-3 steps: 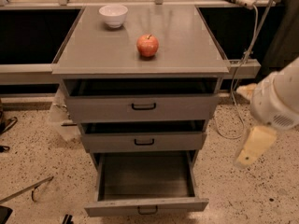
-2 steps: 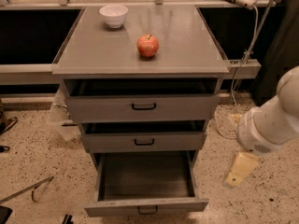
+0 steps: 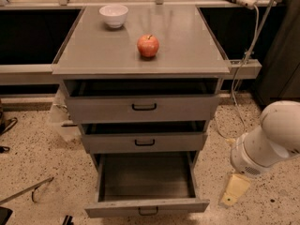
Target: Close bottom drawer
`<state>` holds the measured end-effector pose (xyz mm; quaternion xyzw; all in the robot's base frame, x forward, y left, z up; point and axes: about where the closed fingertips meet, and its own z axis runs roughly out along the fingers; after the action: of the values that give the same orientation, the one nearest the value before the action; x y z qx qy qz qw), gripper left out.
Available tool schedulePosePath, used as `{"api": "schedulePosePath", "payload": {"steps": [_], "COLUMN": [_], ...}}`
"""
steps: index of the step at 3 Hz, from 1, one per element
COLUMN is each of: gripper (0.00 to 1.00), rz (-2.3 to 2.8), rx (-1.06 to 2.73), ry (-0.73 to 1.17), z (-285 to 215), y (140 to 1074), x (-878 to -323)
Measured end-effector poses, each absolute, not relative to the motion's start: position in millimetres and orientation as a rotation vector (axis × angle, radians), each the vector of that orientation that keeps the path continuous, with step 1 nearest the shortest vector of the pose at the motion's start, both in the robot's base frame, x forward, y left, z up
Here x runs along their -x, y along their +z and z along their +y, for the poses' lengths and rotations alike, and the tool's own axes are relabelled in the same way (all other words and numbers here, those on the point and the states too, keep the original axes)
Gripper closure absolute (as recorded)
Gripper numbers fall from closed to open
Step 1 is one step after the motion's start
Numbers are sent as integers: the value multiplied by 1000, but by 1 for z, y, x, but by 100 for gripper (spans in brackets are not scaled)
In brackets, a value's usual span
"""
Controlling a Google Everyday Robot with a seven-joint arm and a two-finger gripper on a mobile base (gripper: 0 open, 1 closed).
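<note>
The bottom drawer (image 3: 146, 205) stands pulled far out at bottom centre of the frame. The tool (image 3: 234, 191) hangs at lower right, near the drawer's corner but not touching it; its fingers are wide apart. It would best swing round in front, meet the panel near the black handle (image 3: 148, 212), and push straight in so the drawer does not skew.

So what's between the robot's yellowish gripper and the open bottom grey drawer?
Only bare speckled floor, as the camera view shows. The cream gripper hangs low, just beside the pulled-out bottom grey drawer.
</note>
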<state>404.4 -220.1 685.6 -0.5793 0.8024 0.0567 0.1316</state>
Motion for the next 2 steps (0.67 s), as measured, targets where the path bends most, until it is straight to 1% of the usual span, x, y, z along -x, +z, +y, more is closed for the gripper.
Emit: {"api": "schedulePosePath", "payload": {"steps": [1, 2], "gripper": [0, 0], "rz": [2310, 2266], "rx": [1664, 1676], "ry": [192, 298], "z": [-218, -190], "y": [680, 623], "x": [-404, -399]}}
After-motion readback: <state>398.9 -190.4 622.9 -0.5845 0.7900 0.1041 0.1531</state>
